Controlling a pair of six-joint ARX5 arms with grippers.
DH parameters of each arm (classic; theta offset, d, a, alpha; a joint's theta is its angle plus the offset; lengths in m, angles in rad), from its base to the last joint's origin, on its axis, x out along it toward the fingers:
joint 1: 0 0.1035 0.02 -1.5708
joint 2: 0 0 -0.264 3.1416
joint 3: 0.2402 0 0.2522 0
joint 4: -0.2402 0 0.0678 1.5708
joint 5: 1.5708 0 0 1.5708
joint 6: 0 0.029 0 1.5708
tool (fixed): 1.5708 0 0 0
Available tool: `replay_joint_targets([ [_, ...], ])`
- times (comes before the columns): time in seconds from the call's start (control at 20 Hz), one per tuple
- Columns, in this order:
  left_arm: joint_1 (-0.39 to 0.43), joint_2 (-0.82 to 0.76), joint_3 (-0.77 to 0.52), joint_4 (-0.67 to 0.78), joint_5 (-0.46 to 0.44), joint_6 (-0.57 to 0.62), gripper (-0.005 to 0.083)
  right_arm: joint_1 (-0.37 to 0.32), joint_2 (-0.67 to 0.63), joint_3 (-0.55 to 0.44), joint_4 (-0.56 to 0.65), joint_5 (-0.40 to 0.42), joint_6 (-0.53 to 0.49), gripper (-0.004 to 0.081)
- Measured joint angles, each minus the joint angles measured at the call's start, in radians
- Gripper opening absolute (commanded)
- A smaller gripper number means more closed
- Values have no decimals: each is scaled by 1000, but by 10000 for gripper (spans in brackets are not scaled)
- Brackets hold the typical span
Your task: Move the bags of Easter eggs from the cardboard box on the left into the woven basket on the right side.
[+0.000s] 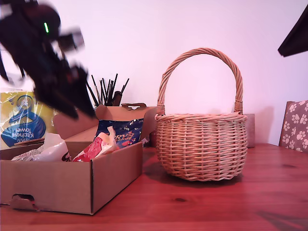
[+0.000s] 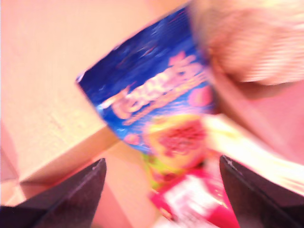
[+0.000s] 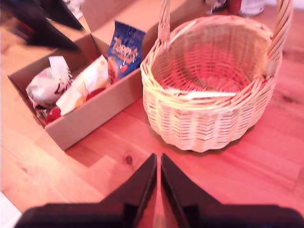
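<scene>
The cardboard box (image 1: pixel 57 185) stands at the exterior view's left. A dark blue Terry's bag (image 1: pixel 120 132) leans against its far wall. A red, orange and white bag (image 1: pixel 96 147) lies in front of that one, beside a crumpled white pouch (image 1: pixel 45 150). My first gripper (image 1: pixel 79 108), blurred by motion, hangs above the box. Its wrist view shows it open (image 2: pixel 161 164) and empty, with the blue bag (image 2: pixel 147 90) just beyond the fingertips. The woven basket (image 1: pixel 202 144) stands to the box's right in the exterior view. My second gripper (image 3: pixel 158 156) is shut and empty, high over the table in front of the basket (image 3: pixel 209 123).
A yellow-and-blue kitchen towel pack (image 1: pixel 21 120) stands behind the box, and a pot of black utensils (image 1: pixel 108 91) stands behind that. A paw-print cushion (image 1: pixel 294 125) is at the exterior view's right edge. Part of a black arm (image 1: pixel 294 38) shows in that view's upper right.
</scene>
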Motion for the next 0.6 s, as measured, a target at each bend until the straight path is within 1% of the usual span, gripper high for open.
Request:
replay_joint_targets([
  [0.05, -8, -23, 2, -51, 3, 7, 677, 0, 8, 0, 0, 0, 0, -5],
  [0.15, -28, -21, 2, -128, 30, 13, 677, 0, 22, 0, 1, 0, -3, -5],
  [0.3, -77, 8, 1, -185, 43, 7, 678, 0, 39, 0, 0, 0, -4, -5],
  [0.35, -104, 8, 1, -192, 33, 6, 680, 0, 41, 0, 1, 0, -4, -5],
  [0.45, -170, 8, 1, -192, -28, 6, 680, 0, 41, 0, 1, 0, -4, -5],
  [0.55, -217, 8, 1, -179, -68, 21, 680, 0, 41, 0, 1, 0, -4, -5],
  [0.6, -229, 8, 1, -170, -72, 26, 680, 0, 41, 0, 1, 0, -4, -5],
])
